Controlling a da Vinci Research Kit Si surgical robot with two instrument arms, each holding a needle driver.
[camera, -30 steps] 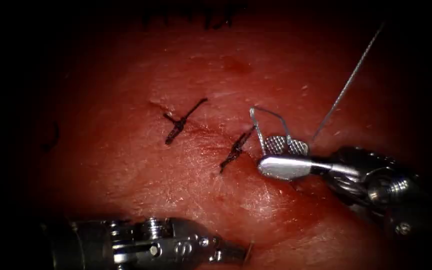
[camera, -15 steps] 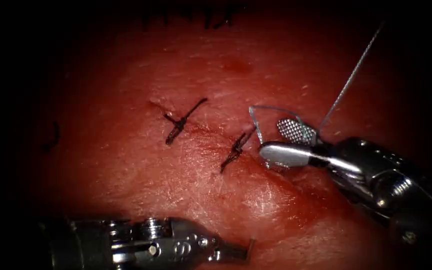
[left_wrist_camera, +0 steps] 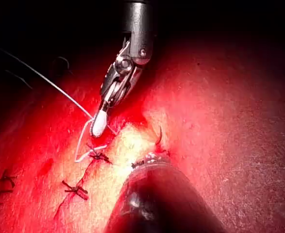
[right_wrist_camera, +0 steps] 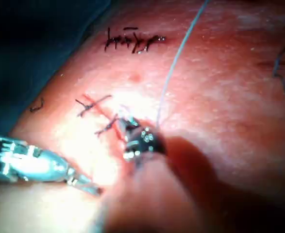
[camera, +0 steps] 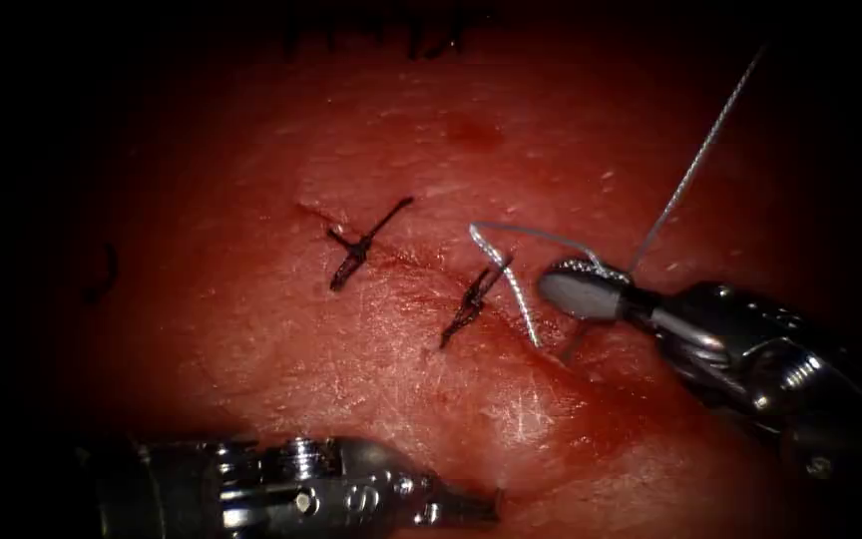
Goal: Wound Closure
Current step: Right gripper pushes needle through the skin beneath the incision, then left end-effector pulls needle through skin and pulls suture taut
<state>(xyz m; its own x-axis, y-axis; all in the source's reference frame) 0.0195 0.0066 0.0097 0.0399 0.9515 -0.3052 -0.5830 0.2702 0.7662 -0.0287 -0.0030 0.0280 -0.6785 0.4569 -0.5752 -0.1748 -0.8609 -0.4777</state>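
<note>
Pale thread (camera: 511, 274) loops beside second stitch (camera: 471, 302). Right tool (camera: 579, 289) clamps thread. Left tool (camera: 471, 506) low, pinching needle (left_wrist_camera: 159, 135).

Endoscope view: looks down on tissue (camera: 371, 379) from above and in front, moderately near; cut (camera: 421, 274) runs across middle; right tool (camera: 581, 289) enters from picture's right, left tool (camera: 451, 504) from picture's left, low down.
Left wrist view: rides along left arm's shaft, very close to own tip (left_wrist_camera: 149, 160); faces across cut (left_wrist_camera: 84, 174) toward right tool (left_wrist_camera: 98, 126).
Right wrist view: along right shaft, very close to own tool (right_wrist_camera: 137, 138); left tool (right_wrist_camera: 79, 182) seen beyond.
Shared by all three: cut with its tied stitches (camera: 356, 245), thread (camera: 695, 165).
</note>
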